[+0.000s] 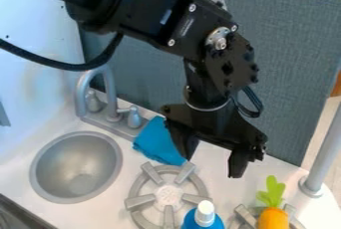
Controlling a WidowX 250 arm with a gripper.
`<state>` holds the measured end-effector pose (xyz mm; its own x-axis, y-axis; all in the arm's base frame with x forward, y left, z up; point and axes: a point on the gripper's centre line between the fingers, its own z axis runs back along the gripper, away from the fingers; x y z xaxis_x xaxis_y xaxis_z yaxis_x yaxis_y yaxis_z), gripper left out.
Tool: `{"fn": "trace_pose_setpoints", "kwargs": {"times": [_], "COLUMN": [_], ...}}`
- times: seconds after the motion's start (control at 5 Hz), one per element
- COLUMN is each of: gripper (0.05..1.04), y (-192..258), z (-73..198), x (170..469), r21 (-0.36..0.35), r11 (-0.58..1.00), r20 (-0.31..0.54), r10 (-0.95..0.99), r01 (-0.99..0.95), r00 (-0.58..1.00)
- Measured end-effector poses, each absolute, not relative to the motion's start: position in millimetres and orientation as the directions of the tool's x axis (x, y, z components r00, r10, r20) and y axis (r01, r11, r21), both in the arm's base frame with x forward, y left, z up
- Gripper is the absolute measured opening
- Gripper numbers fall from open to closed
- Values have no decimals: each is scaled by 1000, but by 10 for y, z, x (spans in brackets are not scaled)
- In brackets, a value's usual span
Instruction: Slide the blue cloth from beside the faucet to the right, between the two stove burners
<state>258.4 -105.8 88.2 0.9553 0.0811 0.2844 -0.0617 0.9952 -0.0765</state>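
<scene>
The black gripper has its fingers spread apart, near a bright blue, crumpled cloth, which lies between the gray faucet and the round stove burner.

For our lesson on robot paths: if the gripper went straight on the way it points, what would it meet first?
Pointing down, the gripper would probably meet the gray burner or white counter beside it; depth is unclear.
</scene>
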Motion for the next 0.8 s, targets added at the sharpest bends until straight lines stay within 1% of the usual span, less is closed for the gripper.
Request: {"fn": "trace_pose_setpoints", "kwargs": {"times": [0.2,0.4,0.8], "gripper": [1003,1003,1003], "y": [-1053,-1006,-754], "z": [811,636,446], "x": [2564,2657,3070], "r21": [-65,-45,-24], "r11": [996,995,978], "r20": [264,242,249], "r10": [77,99,207], "r01": [-62,-91,-207], "r00": [962,965,946]}}
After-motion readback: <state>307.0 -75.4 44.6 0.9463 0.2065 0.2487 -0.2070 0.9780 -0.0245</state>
